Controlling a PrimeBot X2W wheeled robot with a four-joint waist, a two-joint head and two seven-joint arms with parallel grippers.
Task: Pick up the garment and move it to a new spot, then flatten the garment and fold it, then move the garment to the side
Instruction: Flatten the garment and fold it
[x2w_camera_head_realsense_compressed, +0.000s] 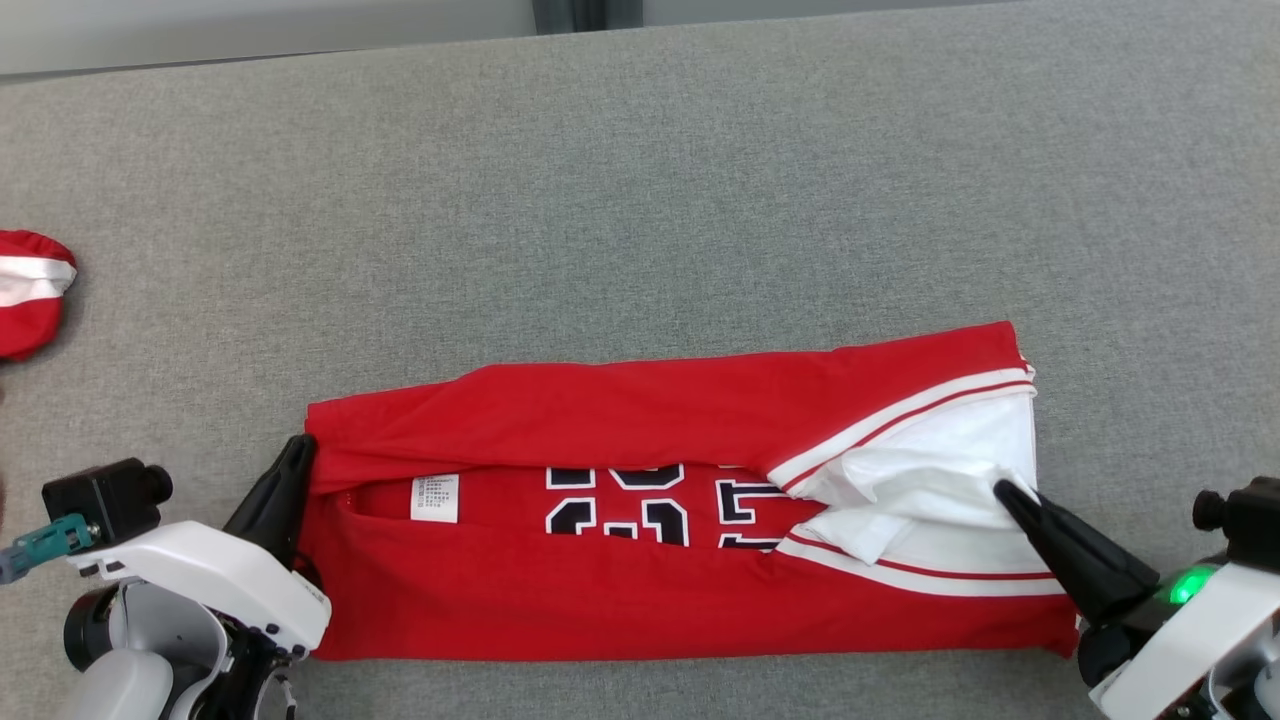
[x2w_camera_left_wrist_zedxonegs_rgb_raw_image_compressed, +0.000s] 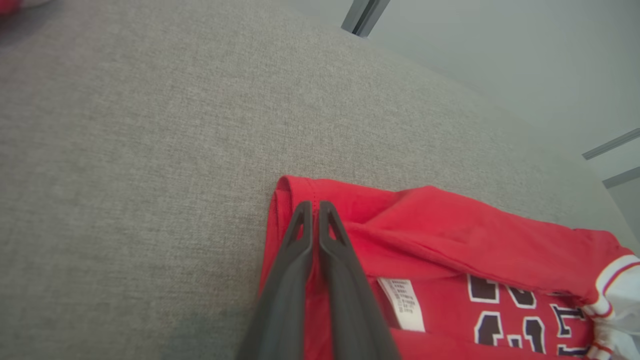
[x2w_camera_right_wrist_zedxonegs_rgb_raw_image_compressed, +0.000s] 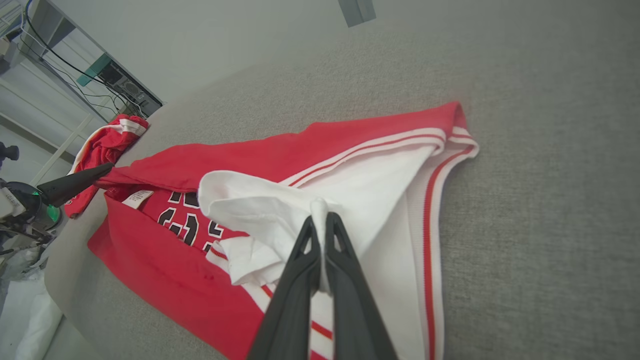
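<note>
A: where's the jersey (x2w_camera_head_realsense_compressed: 640, 600) rn?
B: near front edge of the bench (x2w_camera_head_realsense_compressed: 640, 200), folded lengthwise. L fingers (x2w_camera_head_realsense_compressed: 275, 495) pinching its red left end, R fingers (x2w_camera_head_realsense_compressed: 1070, 545) pinching white fabric at right end (both pressed tight).

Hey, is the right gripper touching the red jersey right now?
Touching. Right wrist view: the right gripper pinches white fabric of the jersey between shut jaws.
</note>
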